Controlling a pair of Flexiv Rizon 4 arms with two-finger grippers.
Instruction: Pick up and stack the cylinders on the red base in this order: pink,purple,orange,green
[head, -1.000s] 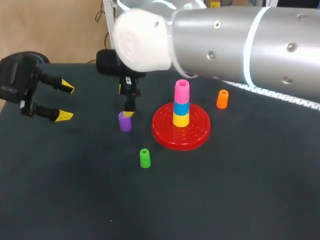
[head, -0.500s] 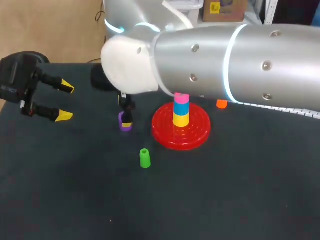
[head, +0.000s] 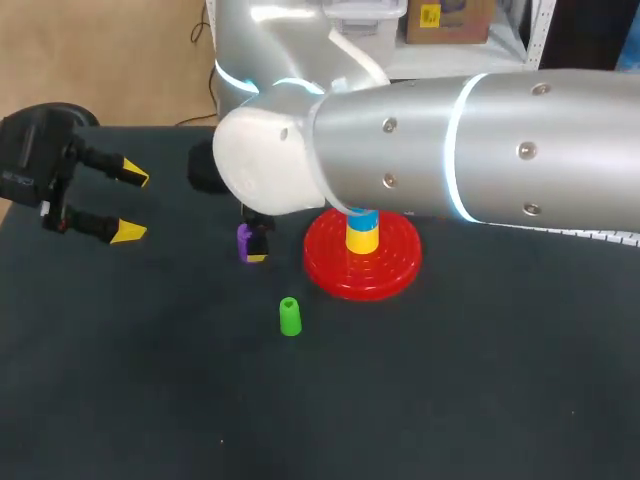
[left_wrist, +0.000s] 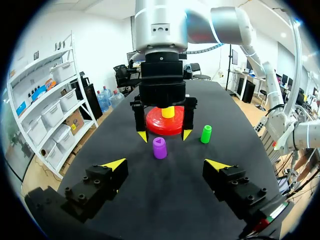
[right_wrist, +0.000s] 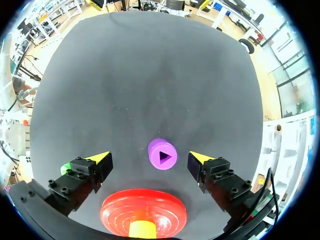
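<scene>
The right gripper (right_wrist: 149, 158) straddles the purple cylinder (right_wrist: 162, 154), seemingly without touching.

The dark table (head: 150, 400) bears a red base (head: 392, 277), a purple cylinder (head: 243, 237) beside it, and a green cylinder (head: 290, 316) nearby.

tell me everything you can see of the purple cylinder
The purple cylinder is small, smooth and plastic-looking, with a triangular hole in its top face. It stands upright on the dark table, beside the red base, between the open fingers of the right tool, which do not touch it.
</scene>
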